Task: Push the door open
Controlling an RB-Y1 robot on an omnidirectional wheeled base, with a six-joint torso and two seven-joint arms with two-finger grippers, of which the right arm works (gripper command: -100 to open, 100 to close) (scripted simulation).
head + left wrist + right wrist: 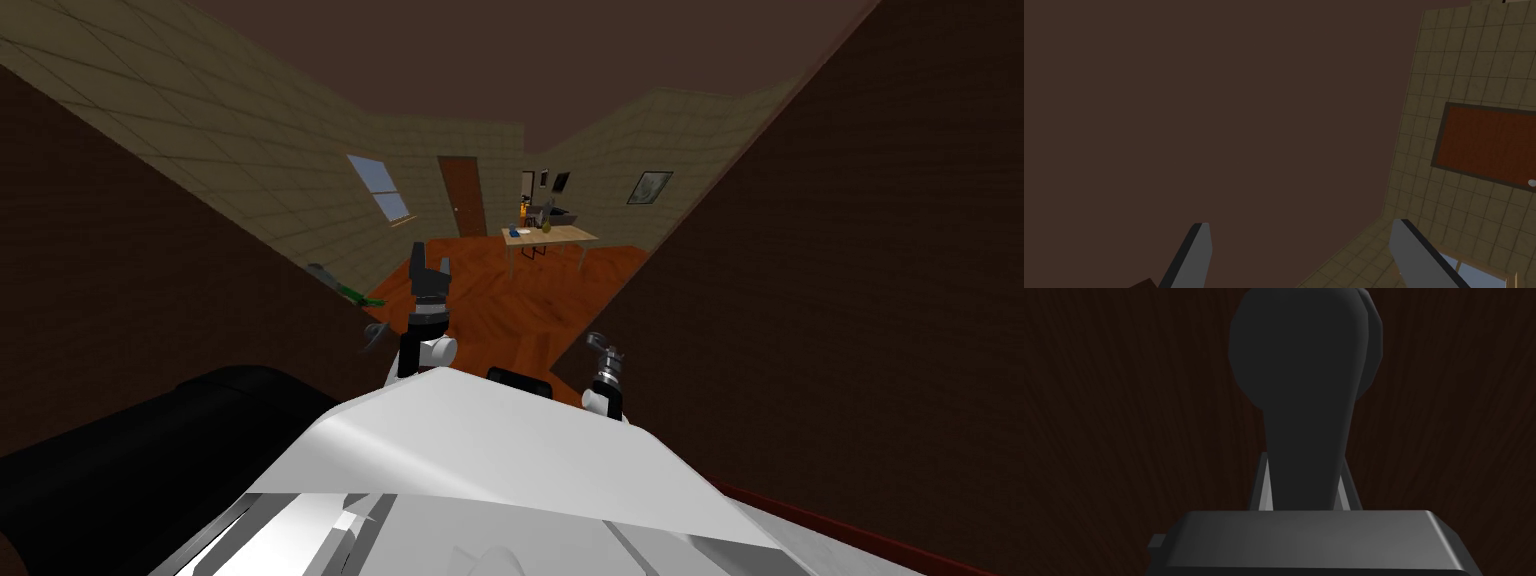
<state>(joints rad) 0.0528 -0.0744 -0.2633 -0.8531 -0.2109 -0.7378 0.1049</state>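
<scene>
Plainly the whole move turns on the door point(820, 300), the broad, dark brown panel with a faint vertical wood grain that fills my right side in the head view. It lies flat and straight ahead of the right gripper point(603, 352), just behind what that hand holds. A second dark brown surface point(110, 300) rises on my left, and between the two I see an orange-red plank floor point(520, 300), olive tiled walls point(250, 130) and a pale table point(550, 236) well away. The right arm is by far the nearer one. Its two thin fingers are clamped on the narrow neck of the handle point(1304, 388), a smooth, matt, dark lever whose long axis runs away from the hand and swells to a rounded end close against the wood. I judge the push should go along that hand's own line, into the panel. The left gripper point(1301, 223) is raised in the gap, its blades standing wide apart on nothing, clear of the door.
</scene>
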